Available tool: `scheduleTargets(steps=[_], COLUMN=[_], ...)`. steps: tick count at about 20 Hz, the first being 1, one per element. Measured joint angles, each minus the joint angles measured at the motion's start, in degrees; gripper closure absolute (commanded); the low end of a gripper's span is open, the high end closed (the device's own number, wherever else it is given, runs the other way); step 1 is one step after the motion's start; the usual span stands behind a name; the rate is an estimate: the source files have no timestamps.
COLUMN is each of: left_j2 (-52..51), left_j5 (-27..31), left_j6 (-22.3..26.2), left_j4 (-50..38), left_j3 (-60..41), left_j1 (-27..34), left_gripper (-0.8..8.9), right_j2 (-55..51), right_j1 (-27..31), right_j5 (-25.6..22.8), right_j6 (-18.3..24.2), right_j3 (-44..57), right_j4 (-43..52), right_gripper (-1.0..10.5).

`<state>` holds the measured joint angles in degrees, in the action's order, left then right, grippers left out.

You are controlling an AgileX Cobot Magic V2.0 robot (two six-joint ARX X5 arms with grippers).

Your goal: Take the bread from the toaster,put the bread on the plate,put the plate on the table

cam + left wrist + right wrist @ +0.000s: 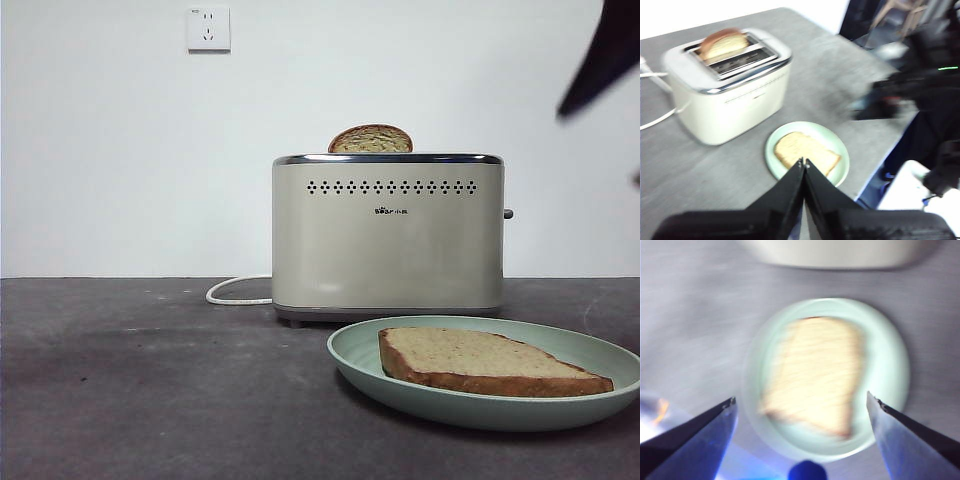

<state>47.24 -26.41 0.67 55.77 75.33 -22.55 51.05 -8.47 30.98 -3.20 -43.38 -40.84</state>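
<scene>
Jaws of the right gripper [800,405] gape, empty, above blurred bread [815,375]; left gripper [804,162] closed.

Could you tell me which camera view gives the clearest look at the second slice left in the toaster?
The left wrist view: it looks down on the second slice standing in a slot of the toaster, though slightly blurred. The front view shows only its domed top above the chrome rim. The right wrist view does not show it.
</scene>
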Motion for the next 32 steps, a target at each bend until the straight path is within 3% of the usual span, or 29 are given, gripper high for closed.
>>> scheduleTargets(steps=[5, 8, 15, 32], left_j2=[0.0, 0.0, 0.0, 0.0], left_j5=[0.4, 0.4, 0.4, 0.8], left_j6=[0.9, 1.3, 1.3, 1.3], left_j4=[0.8, 1.7, 1.9, 2.7], left_j3=[0.0, 0.0, 0.0, 0.0], left_j1=[0.0, 0.0, 0.0, 0.0], left_gripper=[8.22, 8.22, 8.22, 8.21], right_j2=[-10.3, -10.3, -7.9, -7.4], right_j1=[-8.8, -12.6, -17.5, -17.8], right_j5=[0.1, 0.1, 0.2, 0.1], right_j6=[-0.5, -0.9, -0.8, -0.9], right_j3=[-8.9, -15.6, -20.4, -20.4], right_j4=[-6.3, -7.7, -9.3, -9.4], right_gripper=[6.8, 9.5, 9.6, 9.5])
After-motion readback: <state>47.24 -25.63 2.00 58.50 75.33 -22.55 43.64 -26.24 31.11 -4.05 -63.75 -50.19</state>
